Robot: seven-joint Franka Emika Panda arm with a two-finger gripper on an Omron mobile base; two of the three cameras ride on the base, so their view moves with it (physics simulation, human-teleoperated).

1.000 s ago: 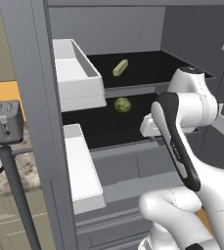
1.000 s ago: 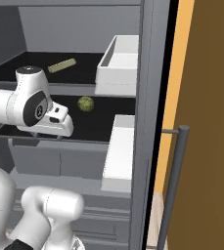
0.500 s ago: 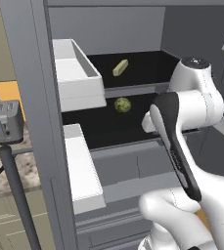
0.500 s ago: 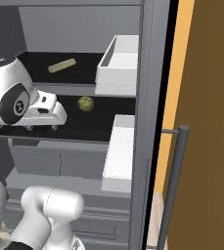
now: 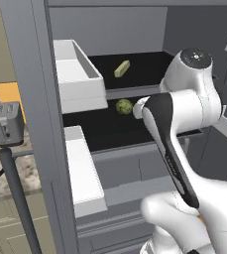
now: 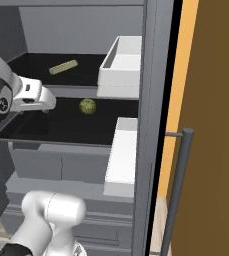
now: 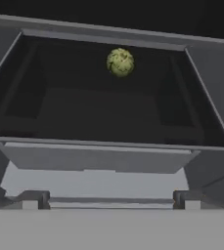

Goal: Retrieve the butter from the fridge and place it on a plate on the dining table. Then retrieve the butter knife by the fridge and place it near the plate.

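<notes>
Lying on the upper black shelf [image 5: 149, 64] of the open fridge [image 5: 40, 99], the butter [image 5: 122, 68] is resting on its long side, angled a little, well back from the shelf's front edge and clear of the white door bin [image 5: 78, 74] beside it; in the right base view the same stick [image 6: 63, 67] is sitting one level above the round green ball [image 6: 87, 106]. Reaching it well is, to my judgement, a matter of lifting the hand first: the hand view is looking into the lower shelf, with the green ball [image 7: 120, 62] ahead, so the gripper is pointing a level too low. The approach should be rising to the upper shelf, keeping under the fridge's top and away from the bin wall, then going in level and turning the wrist so the jaws are closing across the stick's narrow width, not along its length. The ball is best left undisturbed. The arm is rising from the base with its forearm sloping up and its wrist bent forward into the fridge opening, the gripper [image 6: 38, 100] sitting at the lower shelf's front, well short of the butter. Its jaws are standing wide open and holding nothing.
</notes>
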